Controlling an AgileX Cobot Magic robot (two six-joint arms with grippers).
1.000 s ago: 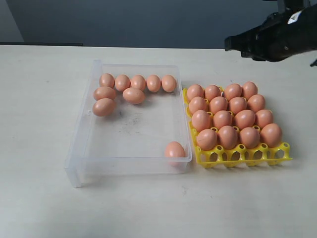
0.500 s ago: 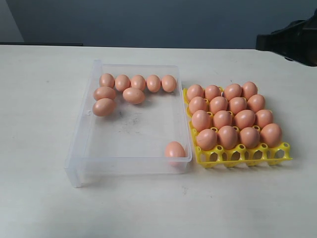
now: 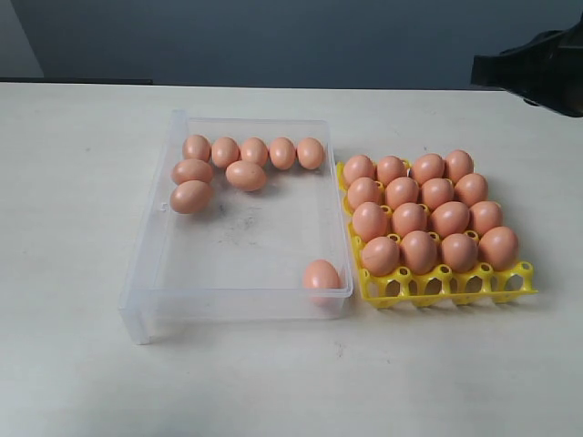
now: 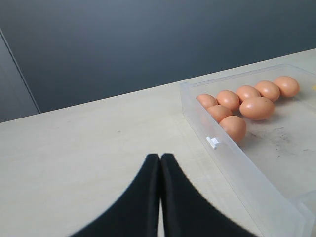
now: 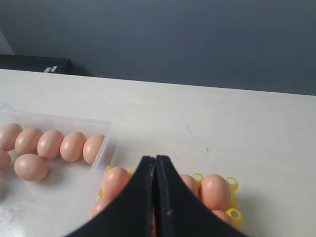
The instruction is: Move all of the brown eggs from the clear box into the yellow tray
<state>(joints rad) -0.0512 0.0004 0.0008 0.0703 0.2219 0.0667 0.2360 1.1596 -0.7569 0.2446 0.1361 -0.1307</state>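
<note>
Several brown eggs (image 3: pixel 241 162) lie in the far left corner of the clear box (image 3: pixel 237 305), and one egg (image 3: pixel 321 274) rests in its near right corner. The yellow tray (image 3: pixel 446 284) to the right holds several eggs (image 3: pixel 419 214), and its front row of cups is bare. My right gripper (image 3: pixel 477 71) hovers high at the far right, shut and empty; the right wrist view shows it (image 5: pixel 155 159) above the tray's eggs (image 5: pixel 216 191). My left gripper (image 4: pixel 160 157) is shut and empty over bare table beside the box wall (image 4: pixel 237 163).
A light table (image 3: pixel 73 364) carries everything, with a dark wall behind it. A small white clip (image 4: pixel 213 142) sticks out of the box's outer wall. A black object (image 5: pixel 34 64) sits at the table's far edge.
The right arm has drawn back toward the right edge of the exterior view and has stayed there for the last half second. Eggs, box and tray have not moved.
</note>
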